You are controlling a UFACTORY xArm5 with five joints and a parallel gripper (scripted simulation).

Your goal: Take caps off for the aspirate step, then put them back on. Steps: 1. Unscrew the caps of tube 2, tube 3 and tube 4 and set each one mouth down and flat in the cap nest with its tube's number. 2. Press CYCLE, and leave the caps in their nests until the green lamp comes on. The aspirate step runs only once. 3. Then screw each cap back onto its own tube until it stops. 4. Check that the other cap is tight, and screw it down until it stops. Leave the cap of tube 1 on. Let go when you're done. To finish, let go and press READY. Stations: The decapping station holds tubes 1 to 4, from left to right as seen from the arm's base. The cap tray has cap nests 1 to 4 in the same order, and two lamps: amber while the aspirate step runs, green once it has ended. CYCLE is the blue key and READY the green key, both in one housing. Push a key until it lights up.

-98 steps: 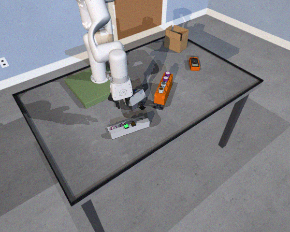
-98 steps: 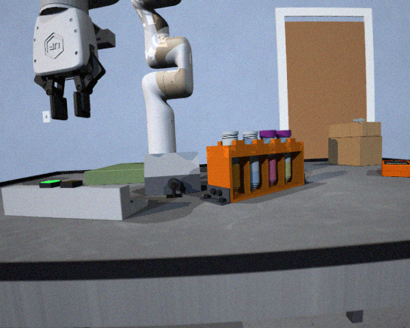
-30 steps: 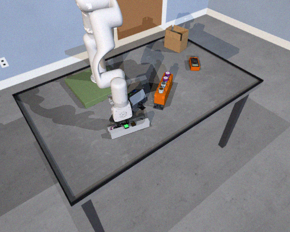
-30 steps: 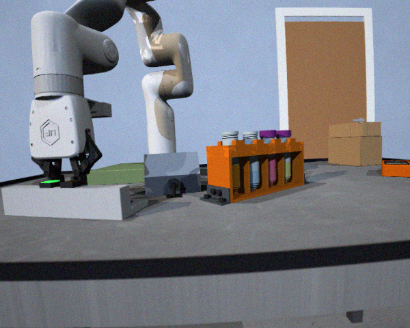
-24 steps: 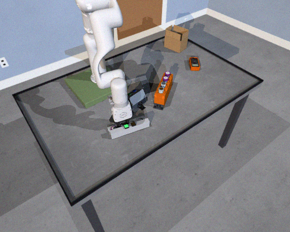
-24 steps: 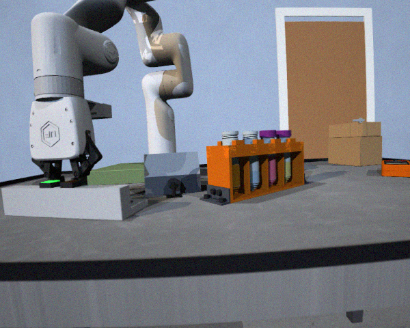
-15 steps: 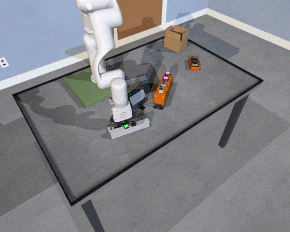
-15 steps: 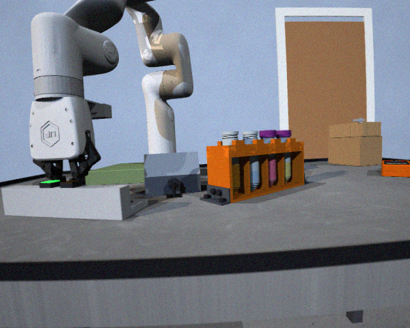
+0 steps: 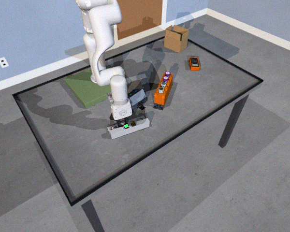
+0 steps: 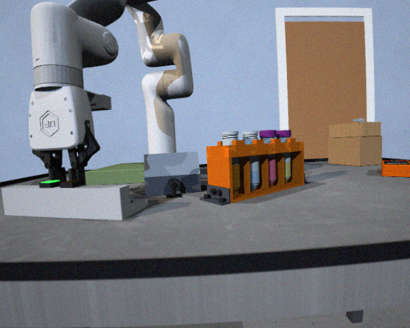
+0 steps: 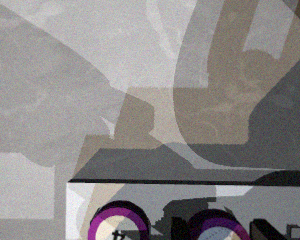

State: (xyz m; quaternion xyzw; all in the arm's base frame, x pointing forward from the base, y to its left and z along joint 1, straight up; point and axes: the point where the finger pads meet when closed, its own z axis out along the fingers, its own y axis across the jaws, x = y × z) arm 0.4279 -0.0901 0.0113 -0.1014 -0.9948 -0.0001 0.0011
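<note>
My gripper reaches straight down into the white cap tray and is shut on a purple cap there; the fingers hide that cap in the top and exterior views. It also shows in the exterior view. Another purple cap lies in the end nest beside it. The wrist view shows two purple cap rims at its bottom edge. The tray's green lamp is lit. In the orange tube rack, two tubes carry purple caps and two stand uncapped.
The grey key housing stands between tray and rack. A green mat lies at the arm's base. A cardboard box and an orange meter sit at the far side of the table.
</note>
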